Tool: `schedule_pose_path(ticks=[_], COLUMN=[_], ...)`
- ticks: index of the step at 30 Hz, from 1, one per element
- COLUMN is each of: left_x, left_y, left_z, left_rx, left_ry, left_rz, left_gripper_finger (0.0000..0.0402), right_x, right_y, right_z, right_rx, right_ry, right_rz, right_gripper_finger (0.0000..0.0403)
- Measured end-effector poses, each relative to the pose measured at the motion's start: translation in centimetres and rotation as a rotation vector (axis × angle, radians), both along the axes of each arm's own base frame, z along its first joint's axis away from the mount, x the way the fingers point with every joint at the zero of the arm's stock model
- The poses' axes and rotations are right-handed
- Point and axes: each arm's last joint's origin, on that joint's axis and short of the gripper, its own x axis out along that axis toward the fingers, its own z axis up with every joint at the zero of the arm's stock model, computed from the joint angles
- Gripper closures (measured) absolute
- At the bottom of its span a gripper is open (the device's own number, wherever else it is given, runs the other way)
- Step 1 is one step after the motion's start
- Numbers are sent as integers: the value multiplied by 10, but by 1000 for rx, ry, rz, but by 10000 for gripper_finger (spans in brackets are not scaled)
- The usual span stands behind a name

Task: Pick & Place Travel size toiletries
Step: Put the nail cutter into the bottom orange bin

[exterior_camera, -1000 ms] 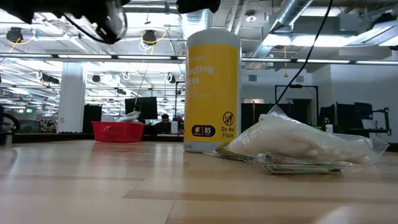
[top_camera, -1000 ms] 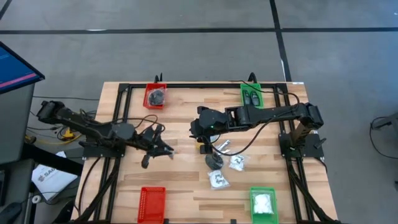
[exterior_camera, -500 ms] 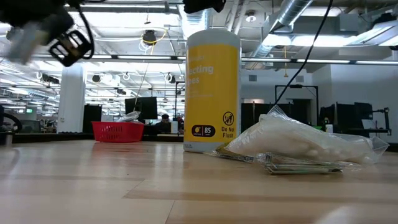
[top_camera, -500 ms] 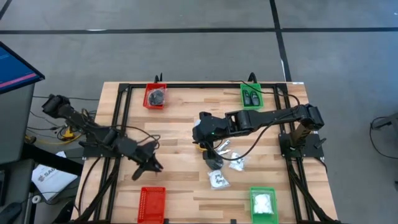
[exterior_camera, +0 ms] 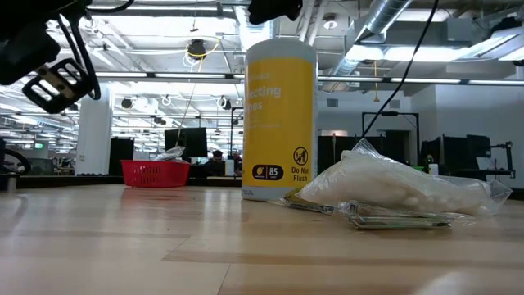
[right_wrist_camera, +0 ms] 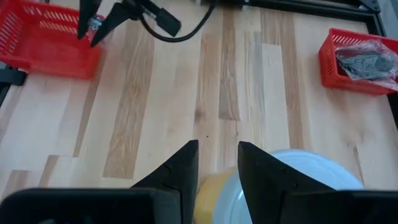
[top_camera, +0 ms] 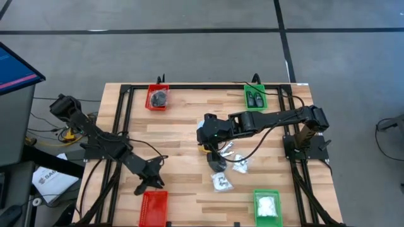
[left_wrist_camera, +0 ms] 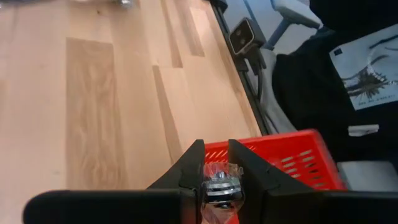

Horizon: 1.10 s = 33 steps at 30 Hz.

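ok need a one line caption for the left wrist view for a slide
Left gripper shut on a small silvery item in clear wrap, held just short of the red tray near the table's edge.

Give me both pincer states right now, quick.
Left pincer: shut on a small silvery packet, above the near red tray.
Right pincer: open, over the yellow jar, holding nothing.

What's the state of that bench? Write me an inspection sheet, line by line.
Surface: wooden table, black frame rails.
Job's things: clear packets and a black piece lie loose; more sit in the back red tray and the green trays.
Clutter: yellow jar.
Grippers: left gripper, fingers shut on a silvery packet over the near red tray; right gripper open above the jar.
Cables: black leads along the arms.
Surroundings: grey floor, monitor.
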Motion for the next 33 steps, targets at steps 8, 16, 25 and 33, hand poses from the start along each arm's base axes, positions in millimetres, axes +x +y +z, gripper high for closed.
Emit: schedule_pose_path(ticks=[8, 16, 25, 33], left_x=[3, 0, -11, -12], left_y=[-5, -4, -18, -33], left_z=[-4, 7, 14, 11], left_rx=[13, -7, -47, -59], left_ry=[-18, -85, -133, -176], left_rz=[-52, -61, -153, -214], left_gripper_finger=[357, 356, 356, 356], right_x=[-1, -1, -1, -1], right_y=[-1, -6, -6, -6], right_z=[-1, -1, -2, -2], right_rx=[-2, -2, -3, -3], right_ry=[13, 18, 24, 24], right_rz=[-3, -15, -15, -15], right_gripper_finger=[300, 300, 300, 300])
